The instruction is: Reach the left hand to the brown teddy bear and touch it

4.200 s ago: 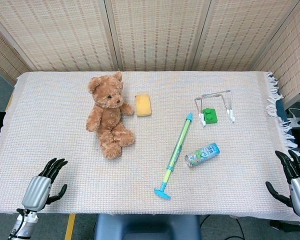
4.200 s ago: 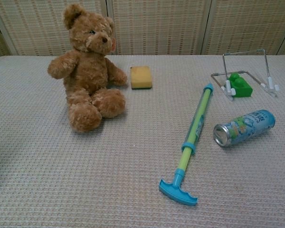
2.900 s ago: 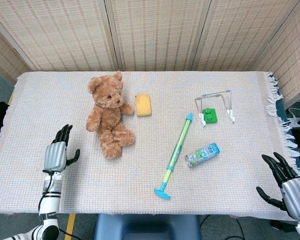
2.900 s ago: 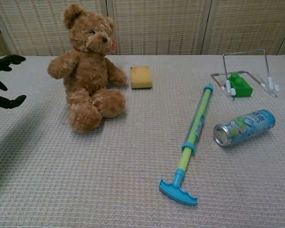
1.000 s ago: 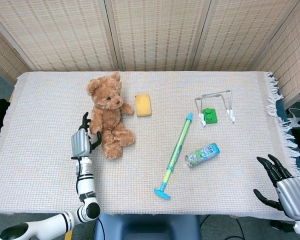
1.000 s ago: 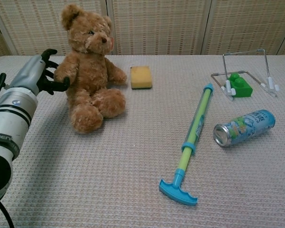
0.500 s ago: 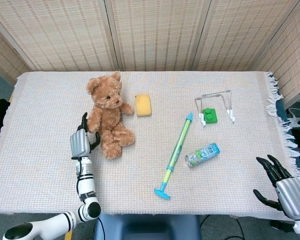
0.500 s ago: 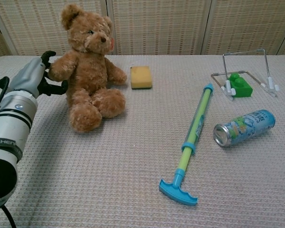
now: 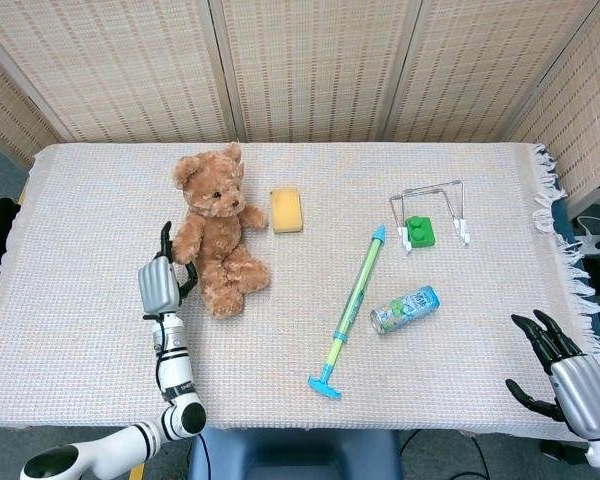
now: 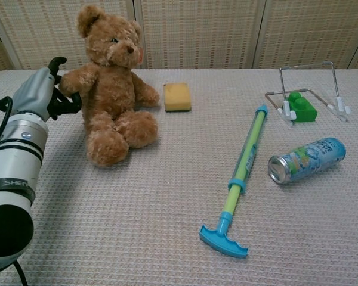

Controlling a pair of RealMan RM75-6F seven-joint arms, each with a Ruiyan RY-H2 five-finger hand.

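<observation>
**Insp. A:** Brown teddy bear [image 9: 218, 232] — seated upright, far-left part of tabletop [image 9: 100, 200], legs toward robot. Yellow sponge [image 9: 286, 210] just beside its arm.

**Insp. B:** Left hand [image 9: 160, 280]?

**Insp. A:** At bear's outer arm, palm facing it. Fingers [image 10: 58, 62] apart, slightly curled, bear's paw between them and the thumb. Chest view: fingertips at the fur of that arm; looks like contact, but can't confirm vs. a hair's gap.

**Insp. B:** Step in hand?

**Insp. A:** Judged: final approach / touch itself. Reach essentially done.

**Insp. B:** Next move?

**Insp. A:** If gap remains, small nudge inward toward bear's arm or flank, gently. Soft toy, unsupported; hard push likely tips it toward sponge.

**Insp. B:** Right hand [image 9: 565, 375]?

**Insp. A:** Off tabletop's near-right corner, fingers spread, empty. Well apart from can [image 9: 404, 309] and blue-green pump toy [image 9: 352, 310]. No role in task.
</observation>
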